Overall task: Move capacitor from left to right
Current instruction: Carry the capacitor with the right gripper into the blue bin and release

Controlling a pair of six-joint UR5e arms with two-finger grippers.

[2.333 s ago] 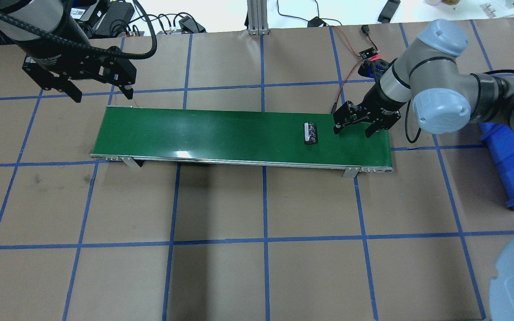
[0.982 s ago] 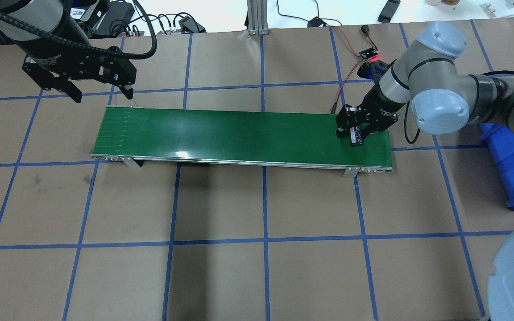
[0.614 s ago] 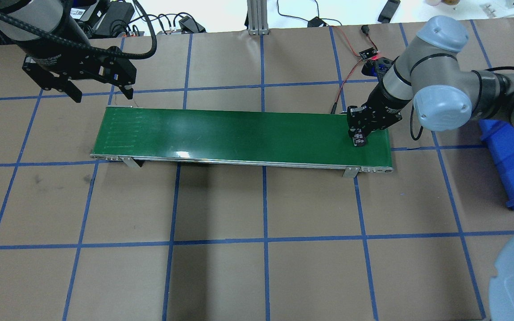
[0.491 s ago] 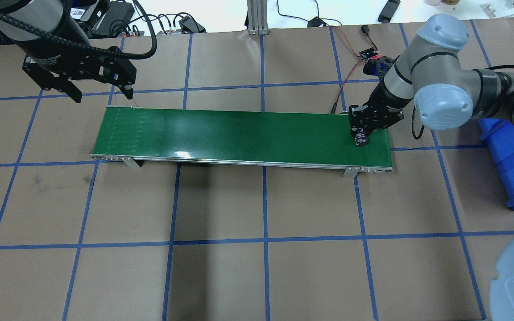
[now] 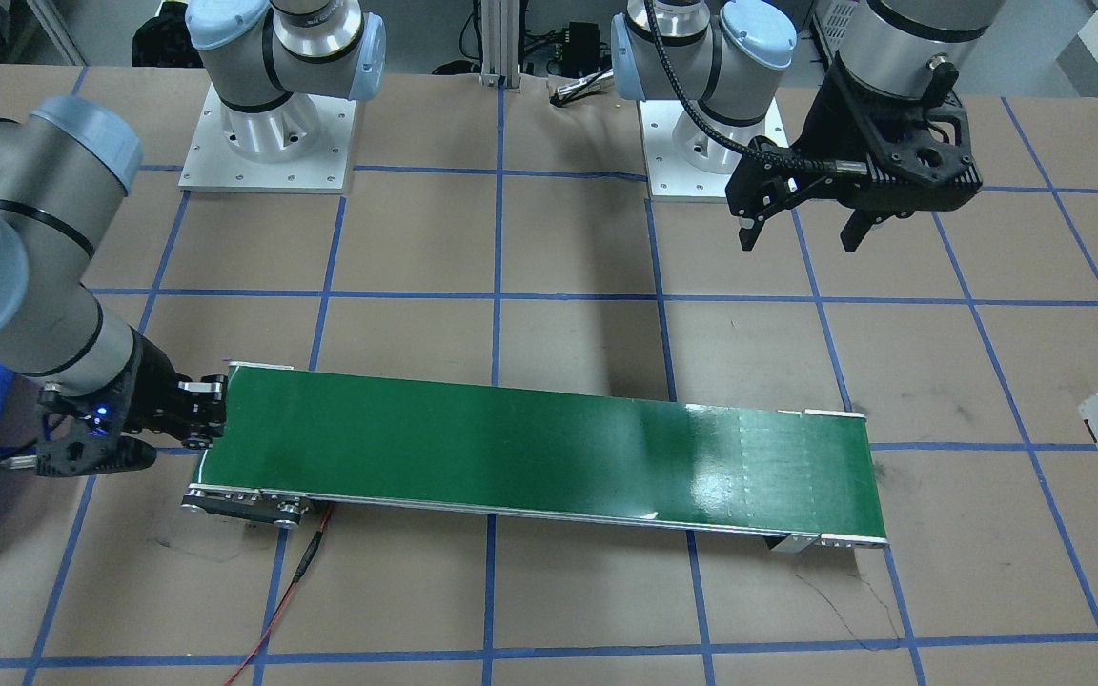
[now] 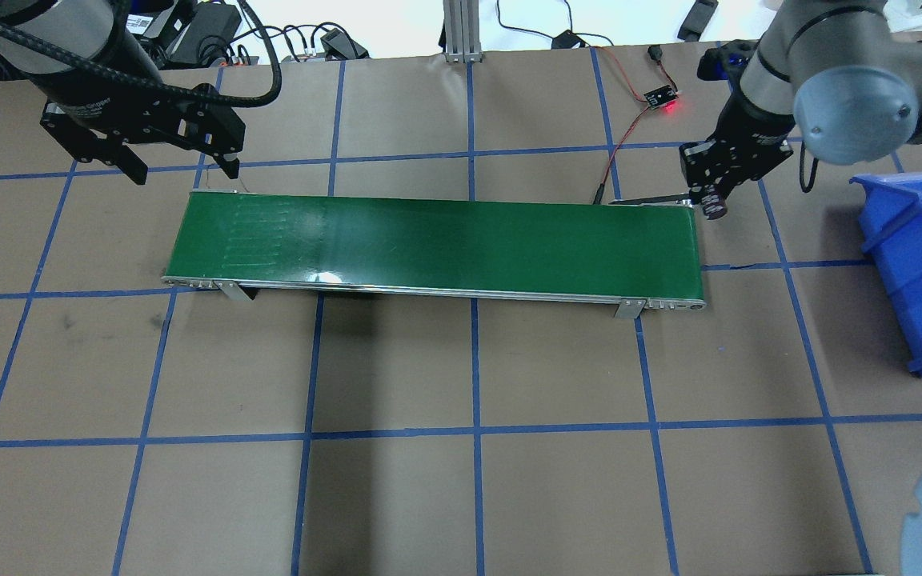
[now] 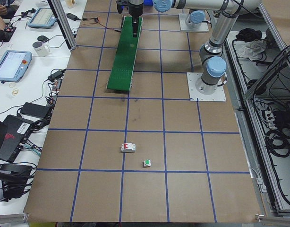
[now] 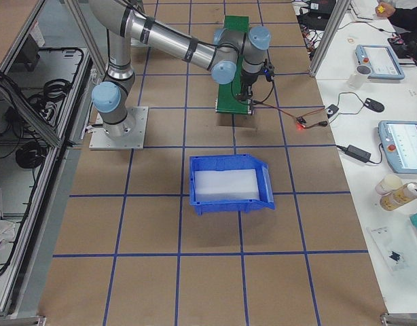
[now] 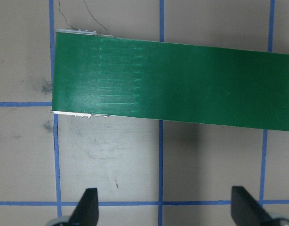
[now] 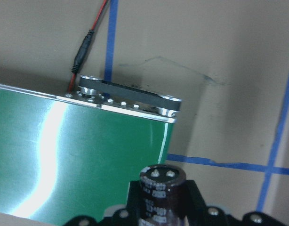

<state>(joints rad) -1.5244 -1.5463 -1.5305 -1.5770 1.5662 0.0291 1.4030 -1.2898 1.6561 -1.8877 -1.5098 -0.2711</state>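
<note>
1. Done: the capacitor is off the green belt, clamped in the right gripper just past the belt's 2 o'clock corner in the overhead view.
2. The left gripper hangs spread and empty by the belt's 10 o'clock corner.
3. Left to do, likely — carry it to the blue bin at 3 o'clock and release.

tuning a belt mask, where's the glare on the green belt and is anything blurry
Front-facing view: a whitish sheen on the green belt toward the picture's right. Overhead view: a small hotspot on its near edge. Right wrist view: a broad bright streak across it, and the capacitor, close to the lens, looks soft. Left wrist view: evenly lit, no glare.
</note>
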